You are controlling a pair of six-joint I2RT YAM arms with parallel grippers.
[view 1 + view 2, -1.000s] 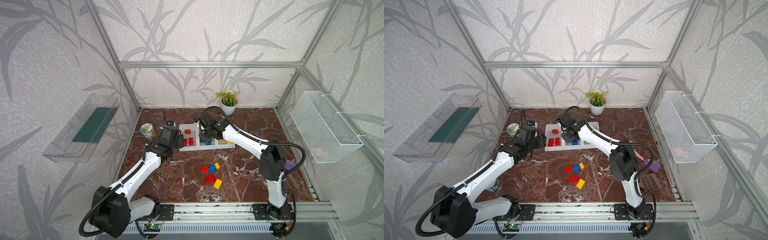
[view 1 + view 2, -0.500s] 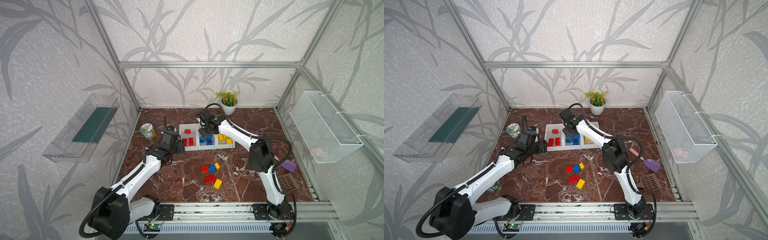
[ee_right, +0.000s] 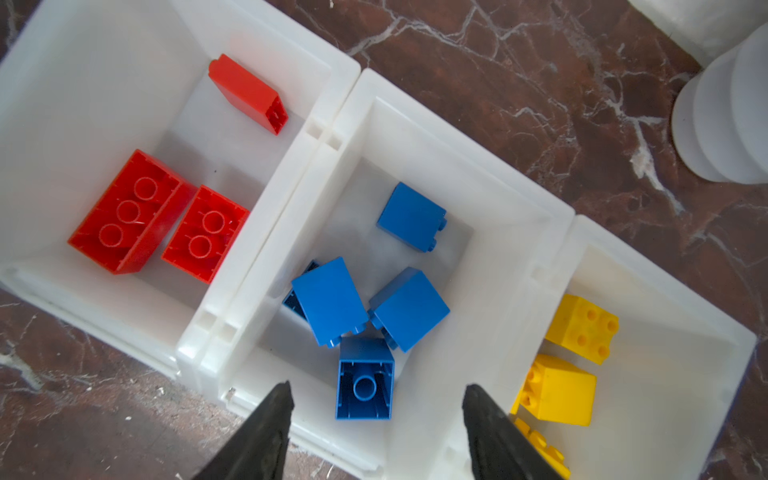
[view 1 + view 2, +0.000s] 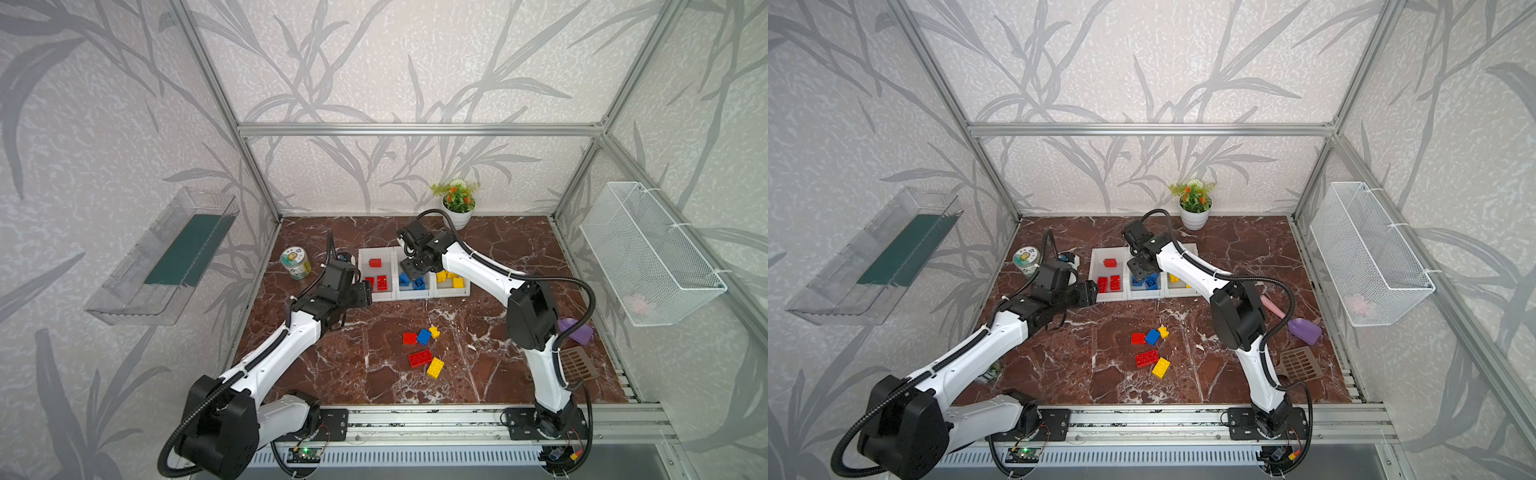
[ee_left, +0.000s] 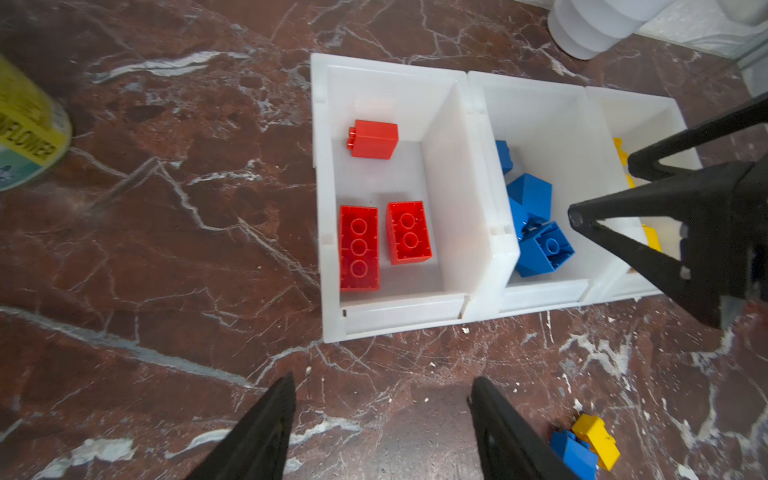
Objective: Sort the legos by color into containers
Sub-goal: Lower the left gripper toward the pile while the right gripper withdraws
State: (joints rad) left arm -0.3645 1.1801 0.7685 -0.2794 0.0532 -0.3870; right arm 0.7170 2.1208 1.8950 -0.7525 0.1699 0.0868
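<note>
Three white containers (image 4: pixel 415 294) stand joined in a row at the back of the table. Red legos (image 5: pixel 359 247) lie in the left one, blue legos (image 3: pixel 328 301) in the middle one and yellow legos (image 3: pixel 559 390) in the right one. My right gripper (image 3: pixel 377 386) hangs open over the middle container, with a blue brick (image 3: pixel 365 399) lying loose below it, hollow side up. My left gripper (image 5: pixel 383 378) is open and empty over the table in front of the left container. Several loose legos (image 4: pixel 424 336) lie mid-table, among them a red oblong (image 4: pixel 420 358) and a yellow brick (image 4: pixel 435 368).
A tin can (image 4: pixel 295 262) stands left of the containers, a potted plant (image 4: pixel 457 203) behind them. A purple scoop (image 4: pixel 577 330) and a brown slotted piece (image 4: pixel 575 365) lie at the right edge. A wire basket (image 4: pixel 648 253) and a clear tray (image 4: pixel 166 257) hang on the walls.
My right gripper has opened over the middle container, and the blue brick now lies free in it. The left arm has barely shifted.
</note>
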